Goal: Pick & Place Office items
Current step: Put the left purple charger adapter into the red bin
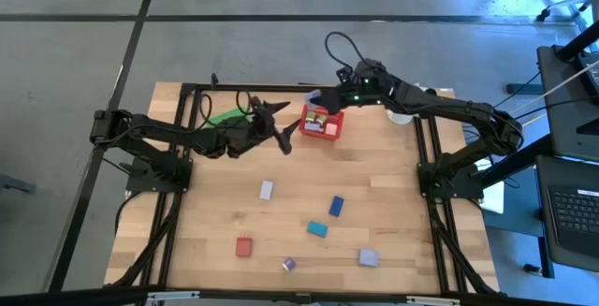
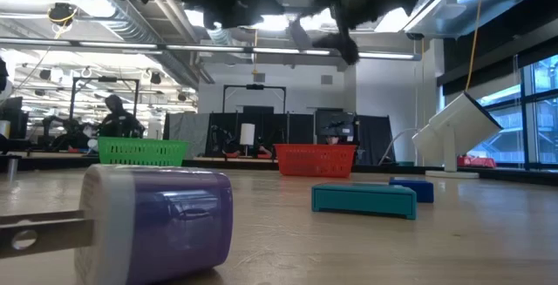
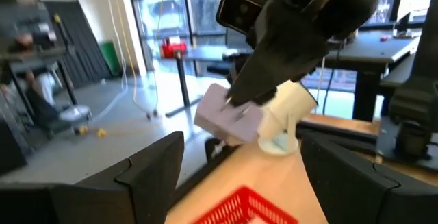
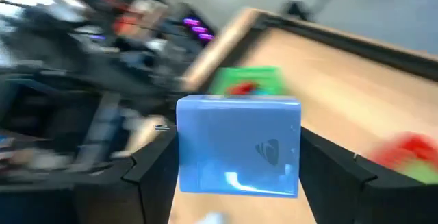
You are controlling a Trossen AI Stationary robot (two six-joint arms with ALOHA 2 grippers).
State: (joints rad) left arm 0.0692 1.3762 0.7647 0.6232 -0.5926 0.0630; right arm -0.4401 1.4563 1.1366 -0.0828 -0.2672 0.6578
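Note:
My right gripper (image 1: pixel 321 97) hangs over the far side of the red mesh basket (image 1: pixel 321 124), shut on a pale blue-lavender block (image 4: pixel 238 145). That block also shows in the left wrist view (image 3: pixel 222 114), above the red basket (image 3: pixel 254 209). My left gripper (image 1: pixel 284 136) is open and hovers just left of the red basket. It partly covers the green mesh basket (image 1: pixel 223 116). Several small office items lie flat on the near half of the table: a white one (image 1: pixel 267 190), a blue one (image 1: pixel 336 206), a teal one (image 1: pixel 317 228), a red one (image 1: pixel 243 246). My right gripper pinches the pale block between its two fingers, one finger (image 4: pixel 154 166) on each of two opposite side faces (image 4: pixel 188 148). The fingers slant down from the table's right. The block is lifted clear, hanging in the air above the red basket's far side.
A small purple piece (image 1: pixel 288 264) and a lavender block (image 1: pixel 368 257) lie near the table's near edge. A white cup-like object (image 1: pixel 401 115) stands right of the red basket. A dark frame runs along the table's sides. The red basket holds some pieces (image 1: pixel 318 119).

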